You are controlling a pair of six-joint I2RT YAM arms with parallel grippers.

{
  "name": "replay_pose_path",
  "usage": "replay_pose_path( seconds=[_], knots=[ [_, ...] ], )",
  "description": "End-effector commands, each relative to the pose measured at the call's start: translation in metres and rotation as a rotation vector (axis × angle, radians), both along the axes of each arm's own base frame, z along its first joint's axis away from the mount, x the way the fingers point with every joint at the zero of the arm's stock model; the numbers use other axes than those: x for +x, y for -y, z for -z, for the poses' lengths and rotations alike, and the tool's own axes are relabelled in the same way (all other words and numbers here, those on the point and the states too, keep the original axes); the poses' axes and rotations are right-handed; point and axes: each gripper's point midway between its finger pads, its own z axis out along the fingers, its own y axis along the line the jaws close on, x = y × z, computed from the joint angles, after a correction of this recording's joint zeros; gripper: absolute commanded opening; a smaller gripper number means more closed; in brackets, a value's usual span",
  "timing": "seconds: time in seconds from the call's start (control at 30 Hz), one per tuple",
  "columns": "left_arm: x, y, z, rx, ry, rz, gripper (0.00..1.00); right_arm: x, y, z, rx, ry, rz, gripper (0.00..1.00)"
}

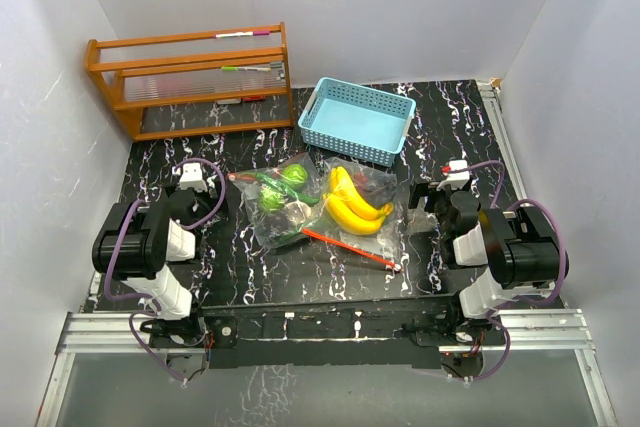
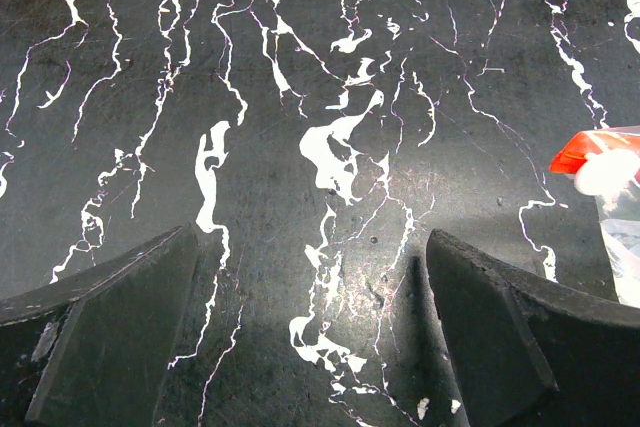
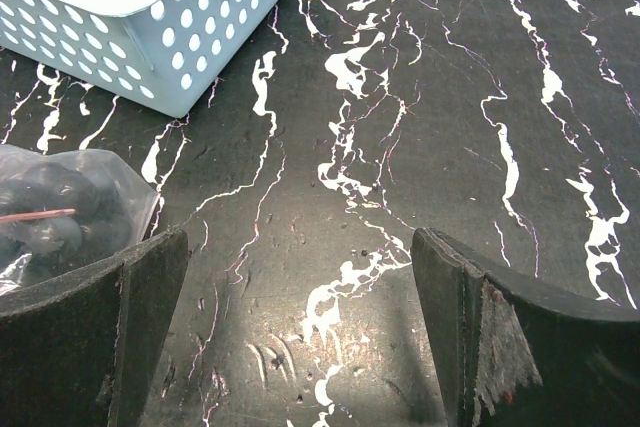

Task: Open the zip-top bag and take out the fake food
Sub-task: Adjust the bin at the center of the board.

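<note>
The clear zip-top bag (image 1: 325, 207) lies flat mid-table, with a red zip strip (image 1: 350, 249) along its near edge. Inside it I see the fake food: yellow bananas (image 1: 352, 203), round green fruits (image 1: 272, 198) (image 1: 290, 177) and green vegetables. My left gripper (image 1: 200, 190) is open and empty to the left of the bag. In the left wrist view the gripper (image 2: 310, 247) hangs over bare table, and a bag corner (image 2: 620, 237) shows at the right edge. My right gripper (image 1: 428, 195) is open and empty to the right of the bag. In the right wrist view (image 3: 300, 242), dark grapes (image 3: 45, 222) show inside the bag at the left.
A light-blue perforated basket (image 1: 355, 119) stands behind the bag and also shows in the right wrist view (image 3: 150, 17). A wooden rack (image 1: 190, 77) stands at the back left. White walls close in the black marbled table (image 1: 300, 282) on three sides.
</note>
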Motion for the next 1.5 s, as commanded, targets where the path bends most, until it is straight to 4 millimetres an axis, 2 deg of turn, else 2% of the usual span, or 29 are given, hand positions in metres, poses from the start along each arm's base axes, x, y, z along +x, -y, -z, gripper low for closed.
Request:
replay_pose_path(
  seconds=[0.0, 0.07, 0.17, 0.23, 0.27, 0.3, 0.37, 0.43, 0.5, 0.57, 0.6, 0.63, 0.7, 0.8, 0.87, 0.93, 1.07, 1.17, 1.33, 1.37, 1.47],
  knots=[
    [0.007, 0.004, -0.011, -0.001, 0.042, 0.026, 0.97, 0.014, 0.001, -0.025, -0.005, 0.093, -0.001, 0.98],
    [0.005, 0.010, -0.012, 0.004, 0.055, 0.067, 0.97, 0.013, 0.001, -0.025, -0.005, 0.092, -0.002, 0.98],
    [0.008, 0.006, -0.013, 0.002, 0.050, 0.038, 0.97, 0.015, 0.011, -0.027, 0.014, 0.097, 0.065, 0.98],
    [0.011, 0.006, -0.015, 0.010, 0.013, 0.049, 0.97, 0.020, 0.012, -0.038, 0.013, 0.106, 0.068, 0.98],
    [0.014, 0.017, -0.021, 0.006, -0.005, 0.115, 0.97, 0.023, 0.009, -0.043, 0.003, 0.087, 0.047, 0.98],
    [0.016, 0.024, -0.026, 0.002, -0.038, 0.156, 0.97, 0.031, 0.005, -0.057, -0.003, 0.084, 0.020, 0.98],
    [0.024, 0.032, -0.048, -0.032, -0.048, 0.170, 0.98, 0.043, -0.002, -0.081, 0.017, 0.078, -0.014, 0.98],
    [0.032, 0.041, -0.080, -0.128, 0.053, 0.165, 0.98, 0.053, -0.007, -0.108, 0.136, 0.119, 0.003, 0.98],
    [0.036, 0.054, -0.109, -0.215, 0.142, 0.179, 0.98, 0.067, -0.003, -0.125, 0.364, 0.080, 0.112, 0.98],
    [0.041, 0.069, -0.126, -0.249, 0.148, 0.194, 0.98, 0.079, -0.013, -0.132, 0.453, -0.004, 0.090, 0.98],
    [0.047, 0.076, -0.142, -0.283, 0.149, 0.183, 0.98, 0.087, -0.013, -0.131, 0.451, -0.046, 0.093, 0.98],
    [0.051, 0.080, -0.146, -0.341, 0.110, 0.146, 0.98, 0.094, -0.004, -0.126, 0.448, -0.088, 0.159, 0.98],
    [0.053, 0.085, -0.147, -0.409, -0.022, 0.068, 0.98, 0.095, 0.052, -0.096, 0.575, -0.200, 0.456, 0.98],
    [0.047, 0.102, -0.151, -0.353, -0.103, 0.083, 0.98, 0.093, 0.087, -0.072, 0.763, -0.309, 0.388, 0.98],
    [0.043, 0.124, -0.161, -0.416, -0.082, 0.175, 0.98, 0.088, 0.095, -0.062, 0.882, -0.313, 0.309, 0.98],
    [0.040, 0.140, -0.163, -0.479, -0.090, 0.227, 0.97, 0.090, 0.087, -0.067, 0.901, -0.289, 0.208, 0.98],
    [0.037, 0.159, -0.162, -0.498, -0.103, 0.266, 0.97, 0.101, 0.062, -0.066, 0.760, -0.341, 0.170, 0.95],
    [0.037, 0.162, -0.151, -0.488, -0.131, 0.260, 0.97, 0.106, 0.051, -0.066, 0.741, -0.351, 0.139, 0.95],
    [0.037, 0.165, -0.146, -0.462, -0.142, 0.268, 0.97, 0.118, 0.042, -0.069, 0.678, -0.367, 0.103, 0.91],
    [0.037, 0.166, -0.144, -0.455, -0.147, 0.271, 0.97, 0.125, 0.041, -0.062, 0.649, -0.391, 0.117, 0.90],
    [0.038, 0.169, -0.139, -0.444, -0.164, 0.279, 0.97, 0.138, 0.026, -0.058, 0.560, -0.436, 0.128, 0.87]
  ],
)
